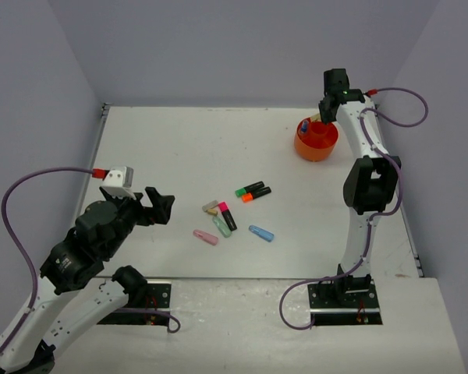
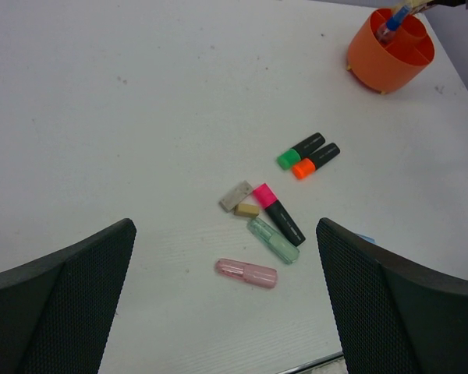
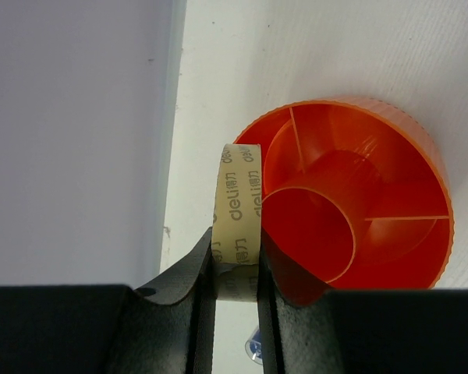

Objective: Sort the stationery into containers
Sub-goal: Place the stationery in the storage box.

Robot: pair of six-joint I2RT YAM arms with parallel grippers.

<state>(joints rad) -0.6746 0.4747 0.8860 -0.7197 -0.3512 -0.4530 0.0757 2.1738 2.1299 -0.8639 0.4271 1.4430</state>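
Right end effector [image 3: 235, 271] pinches tan tape roll [image 3: 238, 222] at orange tub [image 3: 425, 152] rim, beside wall [image 3: 78, 117].

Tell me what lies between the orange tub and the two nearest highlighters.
Only bare table; the top view shows it between the tub and those highlighters.

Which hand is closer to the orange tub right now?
Right. The right hand hangs just over the rim of the orange tub, gripping a tan tape roll; the left hand is far off, near-left, open.
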